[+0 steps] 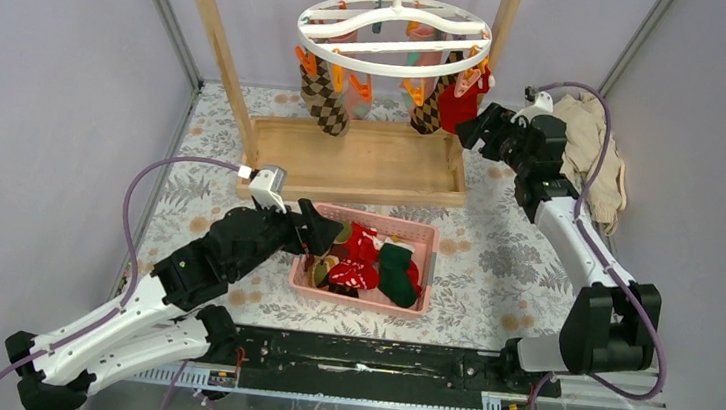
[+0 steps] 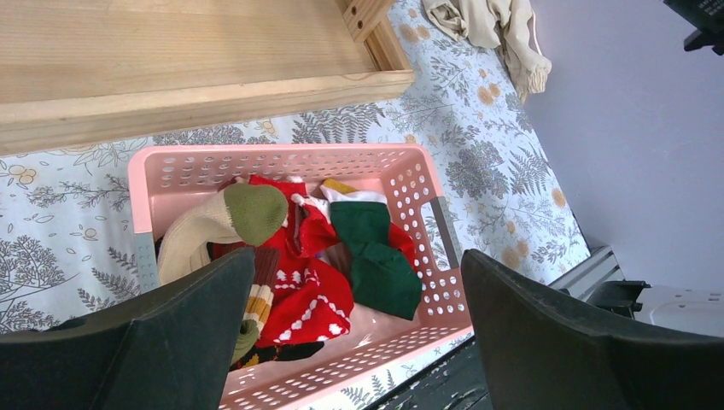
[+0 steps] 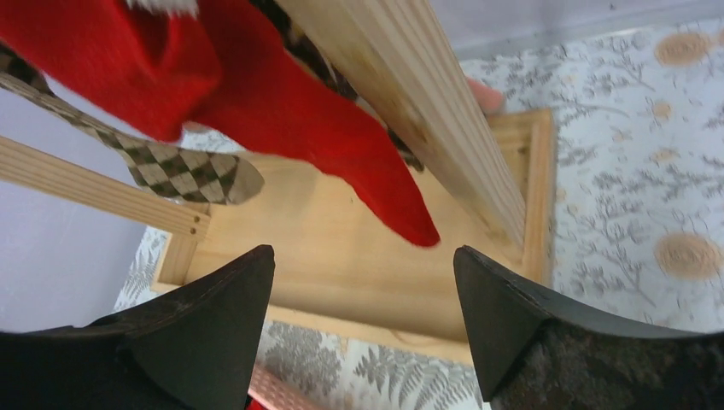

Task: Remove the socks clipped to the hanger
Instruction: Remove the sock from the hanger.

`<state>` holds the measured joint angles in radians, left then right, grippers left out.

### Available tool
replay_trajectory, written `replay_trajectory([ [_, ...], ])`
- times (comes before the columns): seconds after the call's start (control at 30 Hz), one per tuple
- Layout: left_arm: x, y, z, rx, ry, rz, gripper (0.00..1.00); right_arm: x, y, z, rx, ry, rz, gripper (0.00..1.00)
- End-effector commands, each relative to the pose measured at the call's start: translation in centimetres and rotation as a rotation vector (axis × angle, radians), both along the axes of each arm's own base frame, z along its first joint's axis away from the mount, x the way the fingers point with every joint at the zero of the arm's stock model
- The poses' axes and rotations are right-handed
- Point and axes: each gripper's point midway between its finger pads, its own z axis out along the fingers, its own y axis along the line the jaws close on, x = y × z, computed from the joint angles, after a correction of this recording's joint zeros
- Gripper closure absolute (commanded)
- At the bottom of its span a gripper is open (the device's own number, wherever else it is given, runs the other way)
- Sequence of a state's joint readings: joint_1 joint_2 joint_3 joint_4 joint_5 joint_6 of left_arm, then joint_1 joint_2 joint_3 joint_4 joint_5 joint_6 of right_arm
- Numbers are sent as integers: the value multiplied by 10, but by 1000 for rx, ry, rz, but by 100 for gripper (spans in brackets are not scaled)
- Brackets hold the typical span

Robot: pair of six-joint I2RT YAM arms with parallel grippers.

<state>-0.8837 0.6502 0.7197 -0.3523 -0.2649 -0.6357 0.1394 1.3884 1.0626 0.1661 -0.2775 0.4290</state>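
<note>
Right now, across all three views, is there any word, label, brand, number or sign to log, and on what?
None can be read in any view.
The red sock with white marks in the pink perforated plastic basket: tree and heart shapes, no letters.
The pale strip beside the black rail at the arm bases: fine marks, too small to read.

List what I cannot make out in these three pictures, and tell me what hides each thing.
Top external: the rear socks on the round white plastic ring hanger are too small and overlapped to count.
Right wrist: the red sock is cut off by the upper edge; its clip is unseen.
Left wrist: the left gripper hides the near corners of the pink perforated plastic basket.
</note>
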Motion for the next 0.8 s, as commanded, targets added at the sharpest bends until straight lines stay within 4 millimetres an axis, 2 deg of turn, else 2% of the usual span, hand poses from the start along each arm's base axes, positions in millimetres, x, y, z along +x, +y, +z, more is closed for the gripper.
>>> replay_trajectory([
  [0.0, 1, -1, 16, -28, -31, -2, 1, 28, 11, 60, 64, -225, 32, 16],
  [0.23, -1, 2, 14, -22, -19, 4, 1, 47, 17, 60, 84, -246, 45, 18],
  [0.33, -2, 4, 16, -22, -21, 9, 1, 48, 20, 56, 92, -241, 65, 24],
  [0.47, 0, 4, 14, -14, -18, 15, 1, 46, 27, 53, 117, -237, 102, 43],
  [0.67, 4, -2, 14, -5, -17, 9, 1, 38, 35, 48, 133, -224, 152, 83],
  [0.77, 7, -6, 16, -2, -21, 6, 1, 27, 36, 49, 142, -222, 168, 91],
])
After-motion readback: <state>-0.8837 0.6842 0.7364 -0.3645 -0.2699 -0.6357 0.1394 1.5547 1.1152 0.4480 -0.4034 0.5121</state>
